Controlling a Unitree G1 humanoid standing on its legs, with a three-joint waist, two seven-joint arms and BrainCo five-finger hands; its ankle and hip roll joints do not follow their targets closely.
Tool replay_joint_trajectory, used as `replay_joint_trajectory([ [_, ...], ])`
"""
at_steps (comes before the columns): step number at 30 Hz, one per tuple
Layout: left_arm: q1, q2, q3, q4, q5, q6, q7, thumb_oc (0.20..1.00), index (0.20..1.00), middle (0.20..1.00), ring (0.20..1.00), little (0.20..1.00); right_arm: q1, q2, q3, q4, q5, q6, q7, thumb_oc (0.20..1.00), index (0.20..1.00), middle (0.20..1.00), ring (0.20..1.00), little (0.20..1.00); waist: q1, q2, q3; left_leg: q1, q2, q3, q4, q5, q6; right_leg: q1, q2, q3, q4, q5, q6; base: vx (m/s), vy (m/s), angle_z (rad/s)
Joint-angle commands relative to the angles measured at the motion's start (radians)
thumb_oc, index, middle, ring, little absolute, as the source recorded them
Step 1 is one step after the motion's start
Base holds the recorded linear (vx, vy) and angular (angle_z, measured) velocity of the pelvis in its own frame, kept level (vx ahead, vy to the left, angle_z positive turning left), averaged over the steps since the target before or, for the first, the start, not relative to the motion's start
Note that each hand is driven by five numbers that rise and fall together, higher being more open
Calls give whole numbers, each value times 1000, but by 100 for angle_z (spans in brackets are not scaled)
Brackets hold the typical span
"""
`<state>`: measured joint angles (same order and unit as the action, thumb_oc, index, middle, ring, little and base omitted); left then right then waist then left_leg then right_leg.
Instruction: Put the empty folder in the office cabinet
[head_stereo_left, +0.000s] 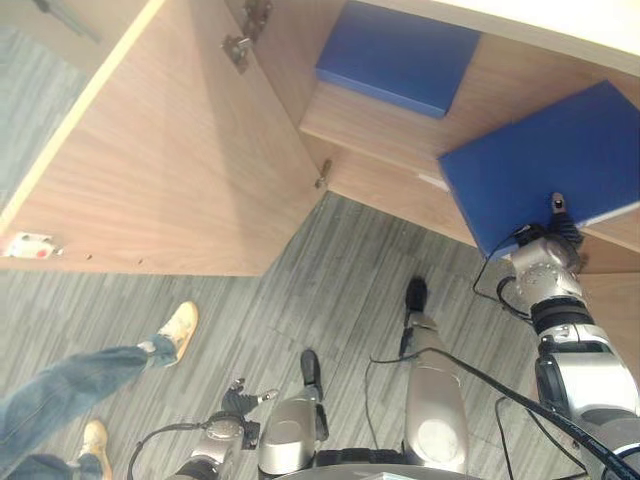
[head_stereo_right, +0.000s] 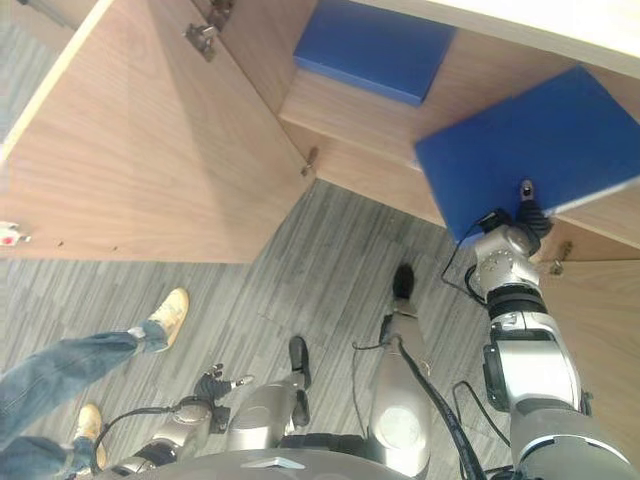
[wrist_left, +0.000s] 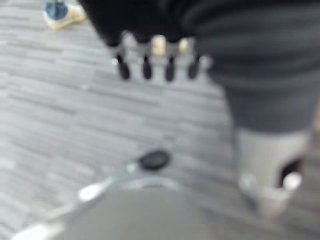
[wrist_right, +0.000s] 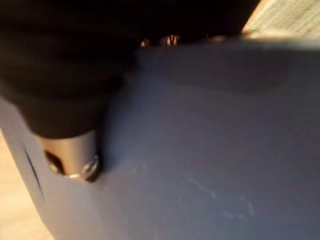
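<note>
Your right hand (head_stereo_left: 548, 232) holds the blue folder (head_stereo_left: 545, 165) at its near edge: the thumb (wrist_right: 75, 160) lies on the folder's top face in the right wrist view, and the fingers are hidden under it, so you cannot see them, but the folder is pinched between thumb and fingers. The folder is tilted and sits partly inside the cabinet (head_stereo_left: 380, 150); its far part lies over the shelf (head_stereo_left: 400, 135), while its near corner juts out past the shelf's front edge, above the floor (head_stereo_left: 330, 290).

A second blue folder (head_stereo_left: 398, 55) lies flat further in, toward the shelf's left rear corner, well apart from the one you hold.

The cabinet door (head_stereo_left: 170, 160) stands wide open at the cabinet's left side, hung on two metal hinges (head_stereo_left: 240, 45). A small white tag (head_stereo_left: 30, 245) sits at the door's lower left corner.

Your left hand (head_stereo_left: 235, 405) hangs low by your side above the floor, well apart from the cabinet. In the left wrist view its fingers (wrist_left: 145, 65) hang straight and loose with nothing between them.

A person (head_stereo_left: 70, 390) in blue jeans and tan shoes (head_stereo_left: 178, 330) stands on the grey striped floor at your left, below the open door
</note>
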<state>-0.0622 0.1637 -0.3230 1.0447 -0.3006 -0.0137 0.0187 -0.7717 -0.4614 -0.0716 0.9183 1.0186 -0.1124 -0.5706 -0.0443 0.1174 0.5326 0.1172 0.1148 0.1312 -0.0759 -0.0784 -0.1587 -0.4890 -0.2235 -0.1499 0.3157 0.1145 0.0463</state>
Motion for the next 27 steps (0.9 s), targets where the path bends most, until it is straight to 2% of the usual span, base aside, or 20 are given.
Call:
replay_joint_trajectory([
  [1,77,37,-81,39,-24,19,20,1000,1000,1000,1000,1000,-77,-9,-14,52,207,-127,-118,200,200,200,200,200,39,-26,-79,24,-12,-24,123,-172,85,-64,-70,23,-107,83,125,49,-38,5],
  [4,81,36,-89,37,-43,13,21,1000,1000,1000,1000,1000,-107,-29,-13,82,260,-136,-116,200,200,200,200,200,49,-17,-71,12,-8,-27,128,-171,84,-71,-67,20,-99,77,124,16,-61,-1],
  [5,83,36,-93,31,-49,13,22,1000,1000,1000,1000,1000,-128,-35,-11,86,273,-160,-100,200,200,200,200,200,54,-13,-65,4,-9,-29,131,-169,83,-75,-67,20,-98,77,123,12,-100,3],
  [6,85,42,-103,22,-70,17,19,1000,1000,1000,1000,1000,-164,-45,-2,81,284,-219,-116,200,200,200,200,200,58,-8,-57,-9,-8,-32,138,-167,81,-83,-66,22,-89,72,121,12,-81,5],
  [8,91,46,-113,9,-82,25,18,1000,1000,1000,1000,1000,-215,-66,3,75,291,-260,-148,200,200,200,200,200,61,2,-45,-25,-6,-37,148,-164,77,-97,-65,25,-73,62,118,7,-25,3],
  [10,92,47,-116,0,-83,28,19,1000,1000,1000,1000,1000,-242,-74,7,77,276,-270,-154,200,200,200,200,200,63,8,-37,-36,-4,-39,154,-162,76,-107,-63,28,-64,57,115,-2,-9,-2],
  [12,95,47,-120,-6,-92,25,18,1000,1000,1000,1000,1000,-279,-95,21,80,192,-288,-175,200,200,200,200,200,64,17,-24,-52,-3,-43,160,-157,73,-126,-61,32,-48,50,112,0,-7,-3],
  [14,96,49,-120,-13,-119,29,15,1000,1000,1000,1000,1000,-321,-115,37,80,174,-334,-194,200,200,200,200,200,65,31,-13,-73,1,-46,170,-149,68,-152,-60,34,-22,36,105,36,-31,1],
  [23,97,60,-127,-32,-110,1,-17,1000,1000,1000,1000,1000,-431,-184,90,88,145,-368,-267,200,200,200,200,200,74,67,-13,-175,18,-54,183,-100,55,-255,-48,24,79,-37,63,28,-34,-3],
  [24,104,68,-126,-41,-109,-6,-26,1000,1000,1000,1000,1000,-443,-204,96,83,136,-374,-304,200,200,200,200,200,76,80,-13,-192,22,-64,196,-102,57,-260,-41,30,108,-79,65,69,-3,0],
  [27,118,72,-126,-58,-116,-13,-30,1000,1000,1000,1000,1000,-456,-220,100,76,212,-401,-328,200,200,200,200,200,80,93,-13,-235,18,-66,226,-90,59,-280,-43,29,132,-103,53,25,-1,-1],
])
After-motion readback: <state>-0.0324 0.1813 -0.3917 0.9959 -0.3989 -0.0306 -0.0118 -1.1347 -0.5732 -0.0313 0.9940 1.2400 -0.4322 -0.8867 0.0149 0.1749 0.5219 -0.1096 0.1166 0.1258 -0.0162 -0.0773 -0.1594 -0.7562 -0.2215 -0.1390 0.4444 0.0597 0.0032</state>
